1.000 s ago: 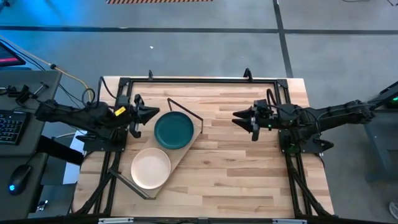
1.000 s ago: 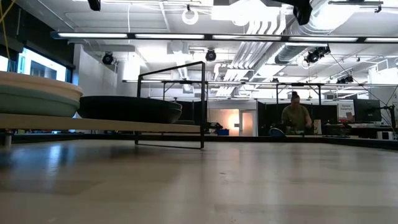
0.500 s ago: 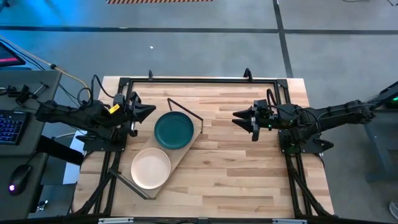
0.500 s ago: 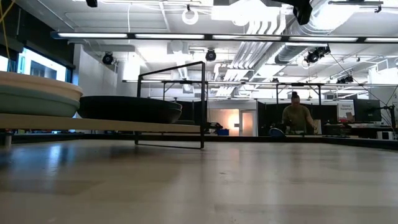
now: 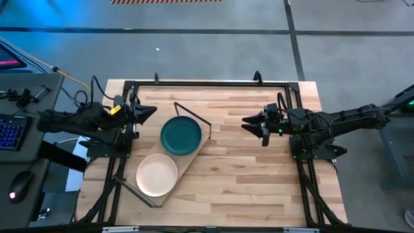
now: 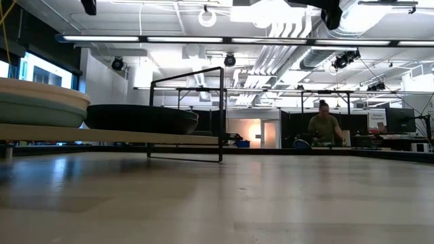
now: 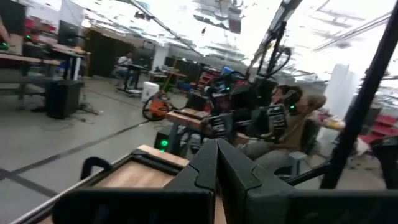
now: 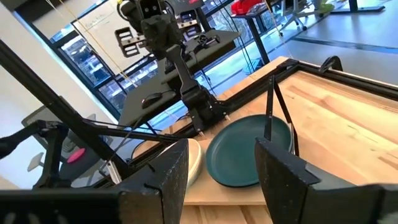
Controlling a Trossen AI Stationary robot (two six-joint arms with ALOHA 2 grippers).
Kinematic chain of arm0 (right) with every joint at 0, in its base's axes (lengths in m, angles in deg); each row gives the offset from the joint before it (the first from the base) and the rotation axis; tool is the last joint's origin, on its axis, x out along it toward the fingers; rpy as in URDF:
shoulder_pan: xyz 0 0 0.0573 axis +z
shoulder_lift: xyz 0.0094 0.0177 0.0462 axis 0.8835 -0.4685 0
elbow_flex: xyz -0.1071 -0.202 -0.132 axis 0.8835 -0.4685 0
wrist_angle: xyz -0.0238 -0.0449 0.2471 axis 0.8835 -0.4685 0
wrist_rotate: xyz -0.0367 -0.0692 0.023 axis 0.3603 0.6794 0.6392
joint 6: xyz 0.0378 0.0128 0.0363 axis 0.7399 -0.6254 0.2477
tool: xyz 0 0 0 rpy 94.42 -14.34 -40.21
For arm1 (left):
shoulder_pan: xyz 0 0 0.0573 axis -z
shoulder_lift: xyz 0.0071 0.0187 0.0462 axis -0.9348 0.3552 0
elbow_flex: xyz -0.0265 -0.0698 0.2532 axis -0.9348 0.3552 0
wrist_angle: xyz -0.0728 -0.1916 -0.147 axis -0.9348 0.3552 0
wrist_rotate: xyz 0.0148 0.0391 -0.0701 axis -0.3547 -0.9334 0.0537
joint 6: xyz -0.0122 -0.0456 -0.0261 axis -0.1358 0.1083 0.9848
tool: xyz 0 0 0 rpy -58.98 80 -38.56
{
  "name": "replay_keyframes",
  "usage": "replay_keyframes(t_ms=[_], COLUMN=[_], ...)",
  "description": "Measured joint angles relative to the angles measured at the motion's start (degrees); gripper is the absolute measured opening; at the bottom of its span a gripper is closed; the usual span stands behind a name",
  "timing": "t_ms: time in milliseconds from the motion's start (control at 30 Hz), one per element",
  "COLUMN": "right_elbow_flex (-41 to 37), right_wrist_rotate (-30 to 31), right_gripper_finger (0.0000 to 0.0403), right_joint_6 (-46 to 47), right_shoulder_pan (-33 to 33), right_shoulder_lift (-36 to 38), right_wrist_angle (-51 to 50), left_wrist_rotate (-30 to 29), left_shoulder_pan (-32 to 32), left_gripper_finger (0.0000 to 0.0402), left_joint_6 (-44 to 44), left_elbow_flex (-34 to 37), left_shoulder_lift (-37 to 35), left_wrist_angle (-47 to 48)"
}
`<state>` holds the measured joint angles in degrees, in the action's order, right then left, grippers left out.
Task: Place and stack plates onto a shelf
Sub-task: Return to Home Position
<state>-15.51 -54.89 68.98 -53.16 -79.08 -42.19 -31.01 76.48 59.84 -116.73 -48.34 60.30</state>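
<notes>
Your left gripper (image 5: 151, 111) hangs pressed together over the table's (image 5: 259, 171) left edge. Right gripper (image 5: 246, 121): spread, empty. The teal plate (image 5: 181, 134) and cream plate (image 5: 156, 175) sit side by side on the shelf (image 5: 187, 160).

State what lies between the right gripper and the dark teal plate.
In the high view, the shelf's black rod frame stands just beside the dark teal plate. From it to the right gripper there is only bare tabletop.
</notes>
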Motion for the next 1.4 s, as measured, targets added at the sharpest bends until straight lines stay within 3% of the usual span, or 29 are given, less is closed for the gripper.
replay_keyframes(t_ms=[200,400,633,900,1133,1400], right_elbow_flex=[0.0,0.0,0.0,0.0,0.0,0.0], right_wrist_rotate=[0.02,0.01,0.0,0.0,-0.44,-5.41], right_gripper_finger=[0.0165,0.0165,0.0165,0.0165,0.0165,0.0157], right_joint_6=[0.33,2.54,4.51,6.7,9.73,8.49], right_shoulder_pan=[0.0,0.0,0.0,0.0,0.0,0.18], right_shoulder_lift=[0.0,0.0,-0.02,-0.02,0.09,4.3], right_wrist_angle=[-0.14,-0.33,-0.34,-0.35,-1.3,-10.33], left_wrist_rotate=[8.51,9.99,10.05,5.99,4.6,8.14], left_shoulder_pan=[-8.93,-14.05,-13.81,-11.74,-11.37,-11.34], left_gripper_finger=[0.0,0.0,0.0,0.0,0.0,0.0], left_joint_6=[3.13,6.69,10.09,13.24,12.84,14.68], left_elbow_flex=[5.32,10.95,17.27,31.13,31.54,31.54], left_shoulder_lift=[-4.42,-9.18,-13.76,-14.76,-14.79,-14.81], left_wrist_angle=[0.02,-2.75,-3.89,-23.15,-15.98,-15.77])
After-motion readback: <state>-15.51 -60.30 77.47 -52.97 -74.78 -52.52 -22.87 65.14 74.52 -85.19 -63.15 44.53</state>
